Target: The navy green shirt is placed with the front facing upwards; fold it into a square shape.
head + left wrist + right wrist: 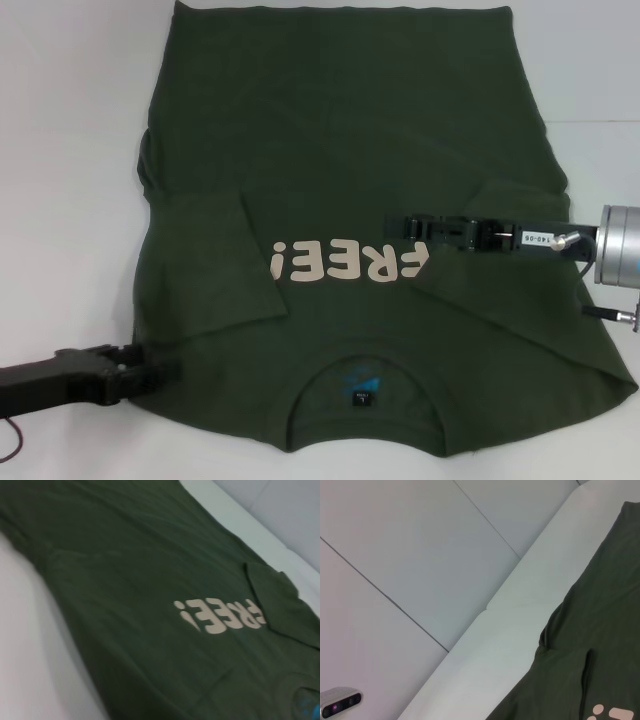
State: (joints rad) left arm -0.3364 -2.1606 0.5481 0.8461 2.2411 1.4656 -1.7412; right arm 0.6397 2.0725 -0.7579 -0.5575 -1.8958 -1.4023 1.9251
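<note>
R gripper (412, 228) sits over the shirt's chest, just at the 3 o'clock end of the cream "FREE!" lettering (345, 262), arm reaching in from 3 o'clock. Whether its fingers are closed or parted can't be told; it looks to be at the tip of the right sleeve flap (500, 265), which lies folded inward over the body. L gripper (135, 378) is low at approx 8 o'clock, at the shirt's near left edge by the shoulder; its finger state can't be told either, no clear pinch on cloth visible.

The navy green shirt (340, 130) lies flat, front up, on the white table (60, 150), collar (365, 400) toward 6 o'clock near the robot, hem at 12. Long axis runs 12–6. Left sleeve (215, 265) is also folded in, covering the area left of the print.

Judgement: both sleeves are in, so next comes a fold along the long axis, hem to collar or reverse. L gripper is nearer the collar edge; R must clear the chest first. Nothing else on the cloth obstructs.
</note>
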